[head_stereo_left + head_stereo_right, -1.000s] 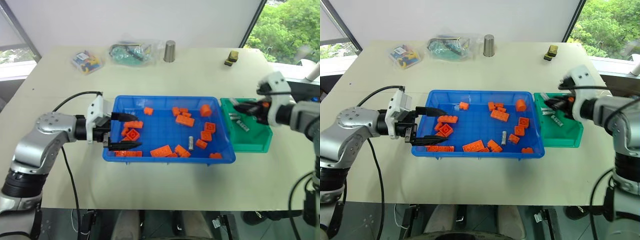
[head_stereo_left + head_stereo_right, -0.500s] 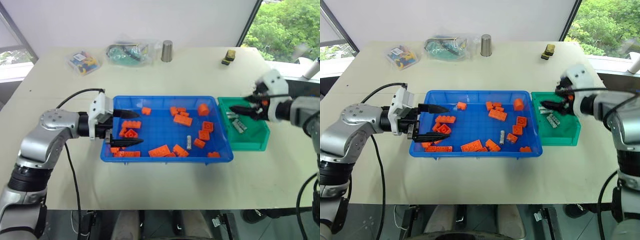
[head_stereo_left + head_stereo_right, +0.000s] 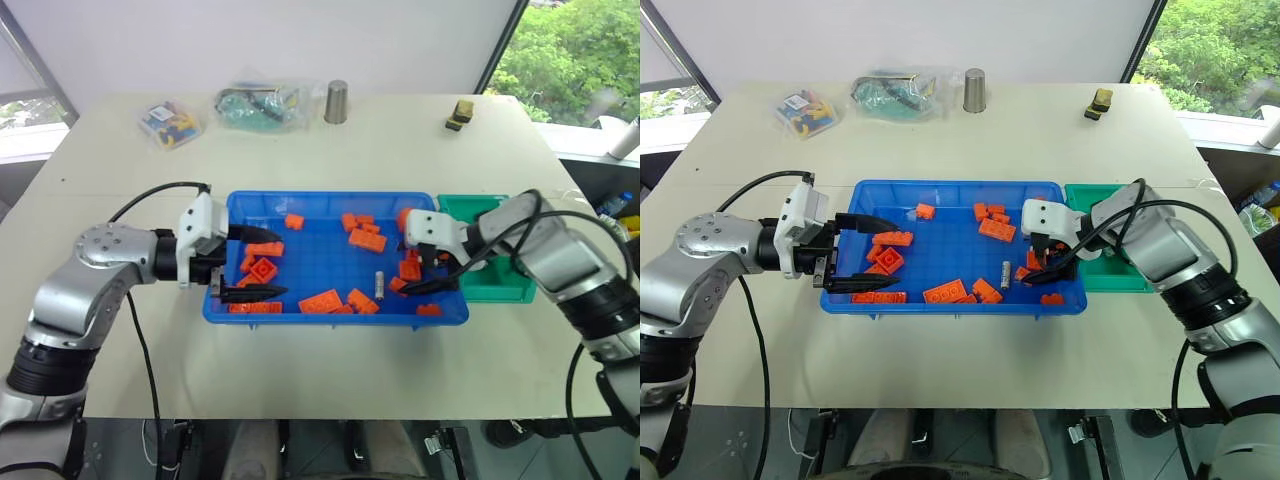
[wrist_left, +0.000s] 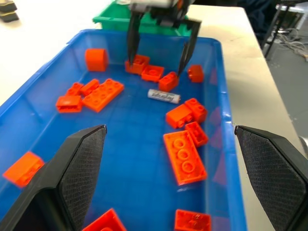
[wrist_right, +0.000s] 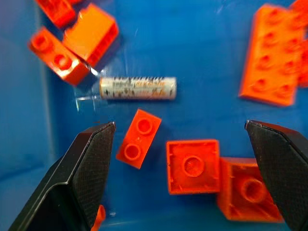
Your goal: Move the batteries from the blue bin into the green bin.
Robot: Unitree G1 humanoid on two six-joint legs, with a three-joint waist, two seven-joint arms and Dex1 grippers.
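One small silver-grey cylindrical battery [image 3: 380, 285] lies loose on the floor of the wide, shallow bright blue plastic bin [image 3: 330, 200], at about four o'clock from the tray's centre, among scattered orange toy bricks [image 3: 322, 301]; it is the only battery I can make out there, so by my reading this is the last piece to carry across, though a brick could hide another. The small teal-green plastic bin [image 3: 478, 207] sits touching the blue bin's three o'clock end, and its contents are screened by the right arm, so I cannot tell how many batteries it holds. The right gripper [image 3: 428, 274] hangs inside the blue bin just beside the battery, at its three o'clock side, fingers spread wide and holding nothing. The left gripper [image 3: 246, 263] reaches in over the bin's nine o'clock end, fingers likewise apart and empty. What remains, I judge, is closing on that battery and dropping it in the green bin.
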